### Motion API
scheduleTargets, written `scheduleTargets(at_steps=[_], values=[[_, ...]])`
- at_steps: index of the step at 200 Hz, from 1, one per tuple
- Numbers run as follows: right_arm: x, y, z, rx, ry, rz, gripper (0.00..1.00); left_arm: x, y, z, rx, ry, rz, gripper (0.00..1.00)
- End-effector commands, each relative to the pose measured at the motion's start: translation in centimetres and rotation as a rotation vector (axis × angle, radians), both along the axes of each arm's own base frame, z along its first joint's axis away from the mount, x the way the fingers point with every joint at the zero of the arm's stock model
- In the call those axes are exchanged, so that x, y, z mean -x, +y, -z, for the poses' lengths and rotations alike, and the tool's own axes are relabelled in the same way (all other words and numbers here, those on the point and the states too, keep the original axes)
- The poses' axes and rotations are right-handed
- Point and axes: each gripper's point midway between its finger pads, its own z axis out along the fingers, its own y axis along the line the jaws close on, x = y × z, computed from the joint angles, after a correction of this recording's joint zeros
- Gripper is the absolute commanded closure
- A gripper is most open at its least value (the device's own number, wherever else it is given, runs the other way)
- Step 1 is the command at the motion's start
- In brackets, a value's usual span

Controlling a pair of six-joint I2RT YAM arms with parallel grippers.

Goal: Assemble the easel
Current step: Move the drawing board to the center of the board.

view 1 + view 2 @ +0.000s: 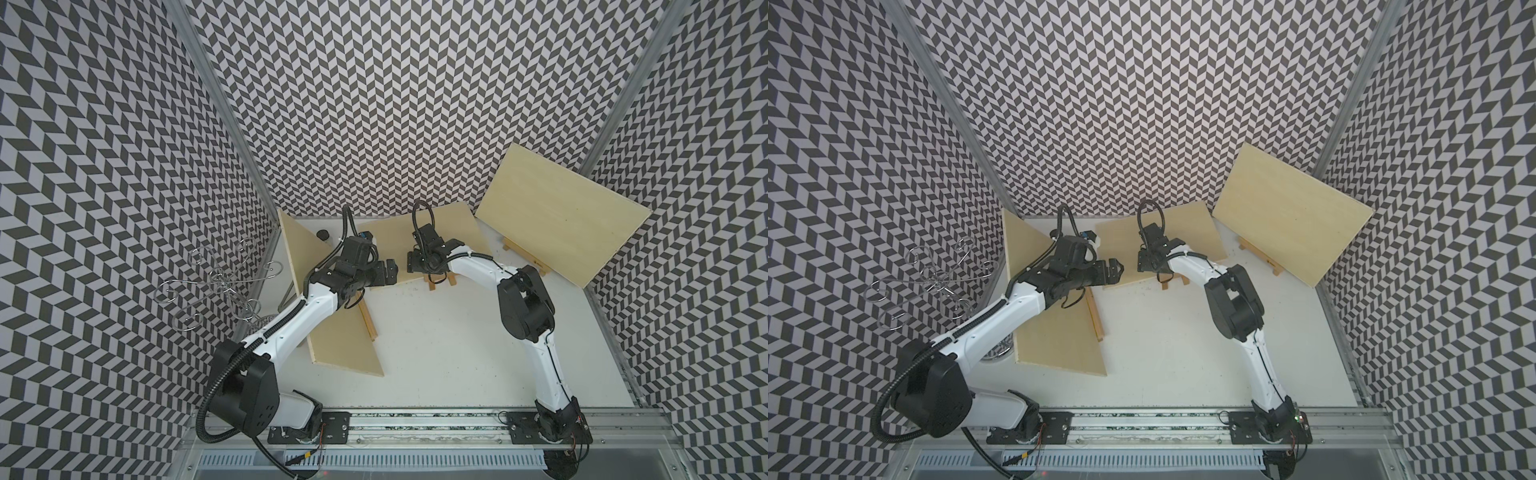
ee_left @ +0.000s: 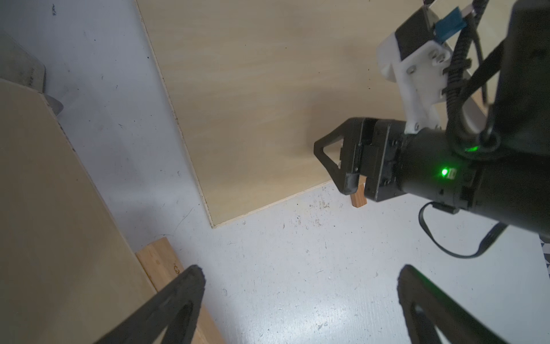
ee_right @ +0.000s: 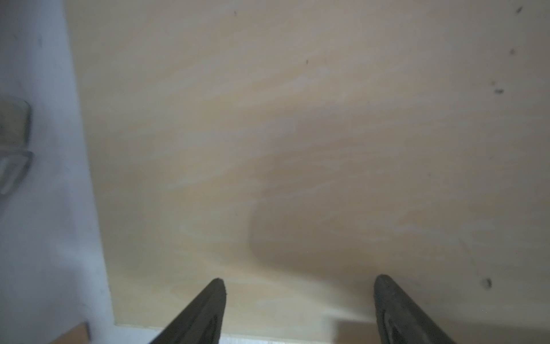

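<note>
Counter [image 1: 436, 353]: white and scuffed, closed in by zigzag-patterned walls, with three pale boards and their wooden stands on it.
Left claw [image 1: 390, 272]: released, with the fingers [image 2: 193, 277] spread wide and nothing between them. It hangs over bare counter between the left board and the mid board.
Right claw [image 1: 411, 265]: also released, its fingers [image 3: 214, 295] apart and empty. It points down at the mid board's near edge, close over the wood. The wrist view shows that it does not touch.
Claws together: they face each other, near but apart.
Mid board [image 1: 390, 237]: lies face up at the back of the counter, over its easel.
Easel [image 1: 440, 283]: sits under the mid board. Only two leg ends poke out past the near edge, just below the right claw, and the rest is hidden.
Left board [image 1: 340, 340]: runs along the left side, its far corner by the wall, with the left arm crossing above it.
Left easel [image 1: 369, 320]: a wooden strip shows along that board's inner edge and nothing more of it can be seen.
Right board [image 1: 561, 216]: stands tilted back against the right wall, its lower edge on the right easel.
Right easel [image 1: 525, 257]: its light wood feet stick out from under that board, well apart from both claws.
Wire rack [image 1: 220, 282]: curled metal hooks by the left wall, beside the left arm.
</note>
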Motion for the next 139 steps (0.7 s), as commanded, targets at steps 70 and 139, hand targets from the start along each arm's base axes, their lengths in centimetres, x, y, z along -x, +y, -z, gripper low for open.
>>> scheduleTargets(at_steps=[70,139], values=[[8.7,-8.9,3.2,0.140,0.147,0.107,0.21,-0.6,0.9,0.3,-0.018,0.010,-0.027,0.01],[12.7,-12.7,3.4,0.152,0.166,0.127,0.21,-2.2,0.5,1.0,-0.064,0.031,-0.025,0.01]])
